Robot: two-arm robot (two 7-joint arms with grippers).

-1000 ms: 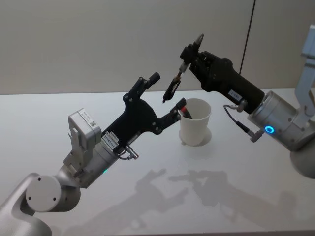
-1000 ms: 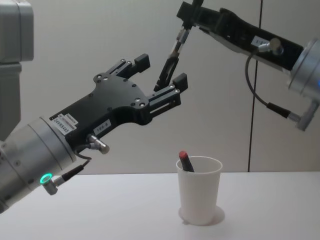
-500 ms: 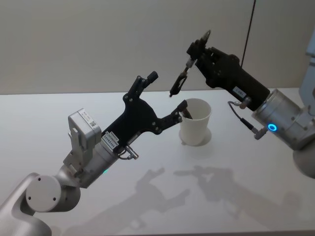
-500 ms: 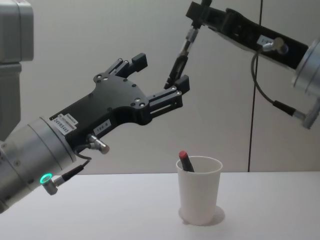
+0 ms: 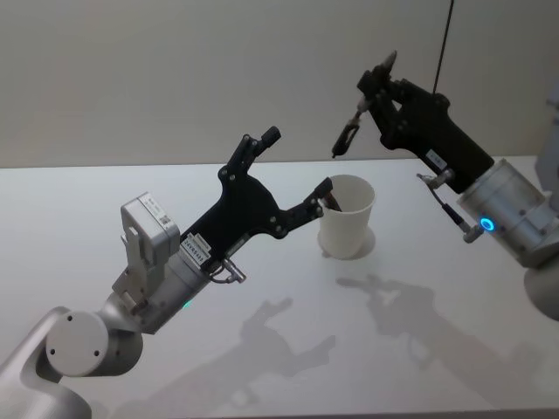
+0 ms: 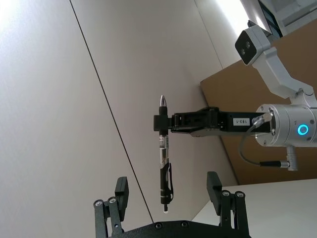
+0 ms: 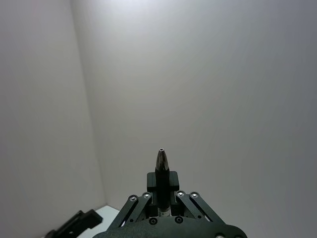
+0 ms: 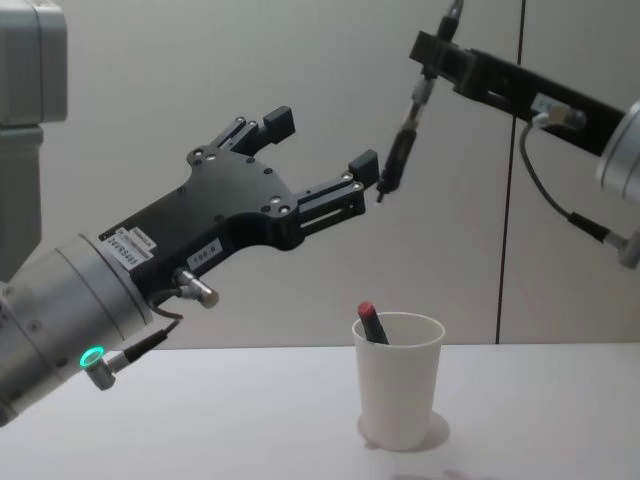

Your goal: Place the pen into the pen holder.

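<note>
Nearest to us, our left gripper (image 8: 315, 160) hung in the air with its two fingers spread wide and nothing between them, up and to the left of the cup (image 8: 398, 380). That cup stood upright on the white table (image 5: 262, 349), and a red-capped marker (image 8: 371, 323) already leaned inside it against the left wall, its cap just above the rim. Farther back and higher, our right gripper (image 8: 432, 52) was closed on the upper part of the pen (image 8: 402, 145), which hung at a clear slant with its lower tip to the left, close beside the left gripper's right fingertip (image 8: 362, 163) in the chest view; in the left wrist view the pen (image 6: 164, 168) hung between and beyond the two open fingers. We judged the step in hand to be carrying the pen over the cup's mouth and lowering it in. From the chest view the pen's lower tip sat well above the rim and roughly over the cup's left side, so the right arm needed a small shift to centre it over the opening. To do it well we would turn the pen near vertical, aim for the free space to the right of the marker, and bring the tip below the rim before letting go. The light cup could tip if the pen were dropped from high up or pushed against one wall.
</note>
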